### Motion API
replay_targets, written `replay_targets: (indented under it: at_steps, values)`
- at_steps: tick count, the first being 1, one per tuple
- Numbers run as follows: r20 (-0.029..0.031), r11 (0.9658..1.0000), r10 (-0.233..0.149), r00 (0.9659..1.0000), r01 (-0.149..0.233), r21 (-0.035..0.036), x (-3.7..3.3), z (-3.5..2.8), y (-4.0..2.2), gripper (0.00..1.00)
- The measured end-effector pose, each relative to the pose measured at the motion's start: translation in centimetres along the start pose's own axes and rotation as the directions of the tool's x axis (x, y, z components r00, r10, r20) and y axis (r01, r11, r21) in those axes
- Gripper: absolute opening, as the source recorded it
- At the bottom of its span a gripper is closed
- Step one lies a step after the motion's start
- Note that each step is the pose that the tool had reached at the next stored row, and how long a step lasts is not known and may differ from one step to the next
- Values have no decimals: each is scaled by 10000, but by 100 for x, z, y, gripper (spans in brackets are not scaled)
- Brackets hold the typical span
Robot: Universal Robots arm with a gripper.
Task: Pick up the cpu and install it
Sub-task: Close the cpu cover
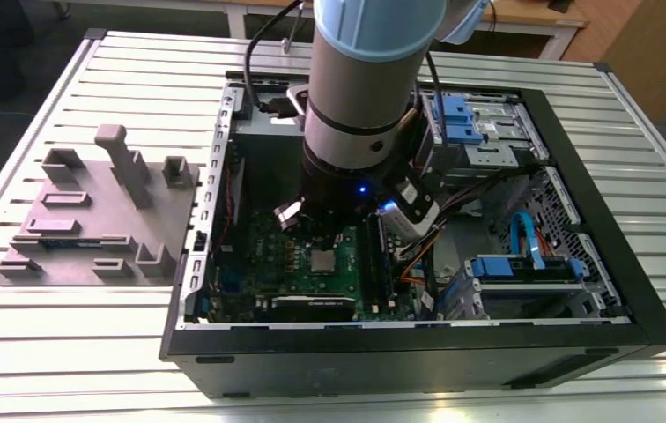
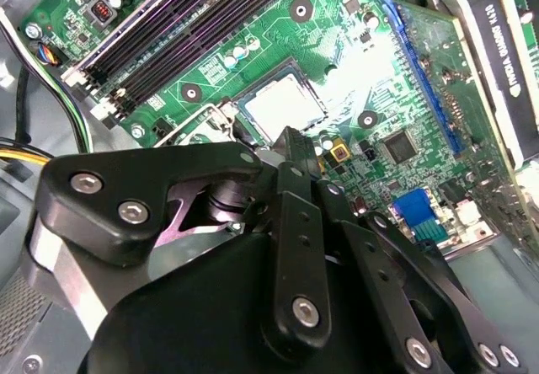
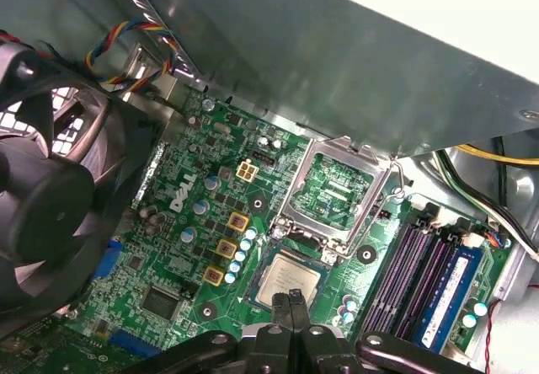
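Gripper closed, empty, tips over the socketed cpu. Latch frame open, so a bump toward three o'clock, exterior view, could skew it.

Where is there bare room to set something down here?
Bare silver slatted table borders the grey moulded fixture's near side and the black computer case's side on the exterior view's right. Inside, around the silver square cpu, arm and cables crowd.

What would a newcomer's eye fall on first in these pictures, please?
The big arm reaches into the open computer case, mid exterior view. In the first wrist view, the silvery cpu lies seated on the green motherboard, the end effector close beside it.
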State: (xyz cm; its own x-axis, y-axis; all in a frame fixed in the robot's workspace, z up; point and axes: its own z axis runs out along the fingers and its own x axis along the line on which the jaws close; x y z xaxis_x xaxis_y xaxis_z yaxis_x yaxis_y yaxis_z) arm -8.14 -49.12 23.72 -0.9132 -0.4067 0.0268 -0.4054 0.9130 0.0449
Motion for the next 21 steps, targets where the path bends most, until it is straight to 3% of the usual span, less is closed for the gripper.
replay_targets:
  at_steps: [12, 16, 20, 21]
  values:
    - [-2, 10000, -69, 10000, 69, 0, 0, 0, 0, 10]
    - [-34, 9970, -775, 9970, 775, 17, 0, 5, 0, 10]
    - [-65, 9894, -1454, 9894, 1454, 31, 0, 12, 0, 10]
    - [-51, 9880, -1548, 9879, 1548, -1, 0, 13, -1, 10]
